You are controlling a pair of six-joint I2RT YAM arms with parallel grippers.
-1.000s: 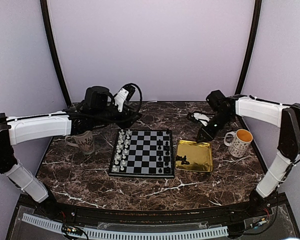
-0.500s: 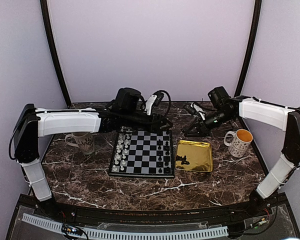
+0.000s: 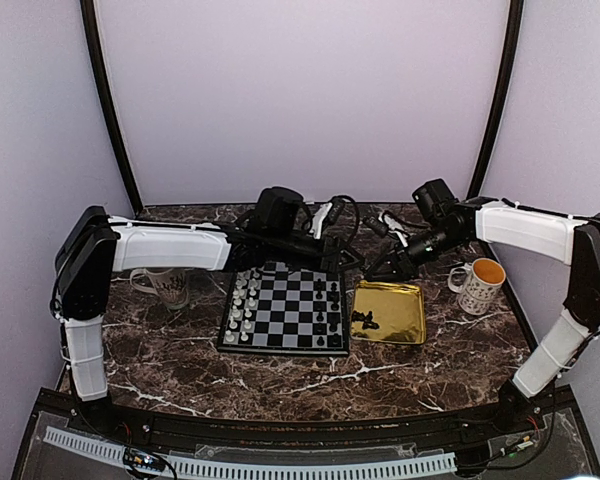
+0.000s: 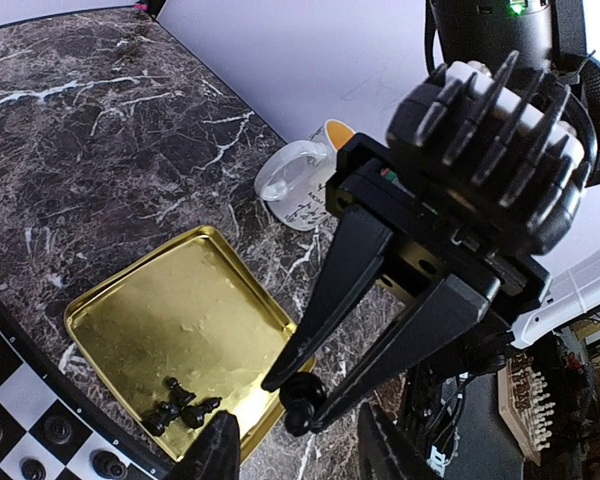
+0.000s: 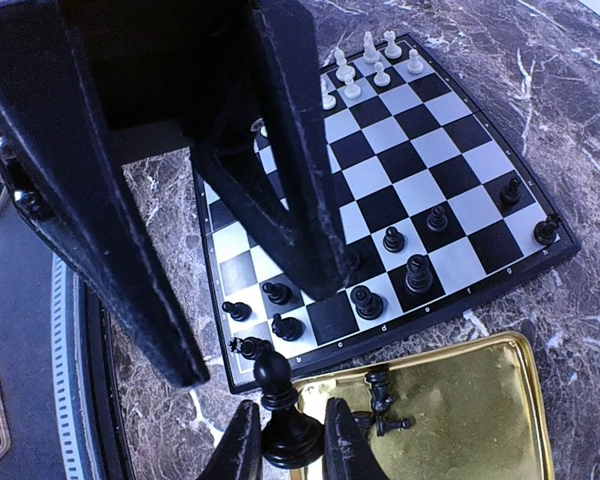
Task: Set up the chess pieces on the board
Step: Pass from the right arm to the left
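The board (image 3: 283,308) lies mid-table, with pale pieces (image 3: 242,300) on its left files and black pieces (image 3: 328,303) on its right. My right gripper (image 3: 380,268) hovers over the tray's back left corner, shut on an upright black bishop (image 5: 283,420), also seen as the dark piece (image 4: 305,402) from the left wrist. My left gripper (image 3: 347,258) reaches across the board's back edge and faces it, open. Its fingers (image 5: 290,170) loom over the board (image 5: 460,150). The bishop hangs just beyond the left gripper (image 4: 295,452), untouched by it.
A gold tray (image 3: 395,300) right of the board holds three fallen black pieces (image 3: 363,321). One white mug (image 3: 477,285) stands at the right, another mug (image 3: 167,285) left of the board. Purple walls close in behind.
My left arm has swung right along the board's back edge until it meets the right gripper. The right gripper has shifted slightly left, keeping the bishop. The left jaws have narrowed a little.
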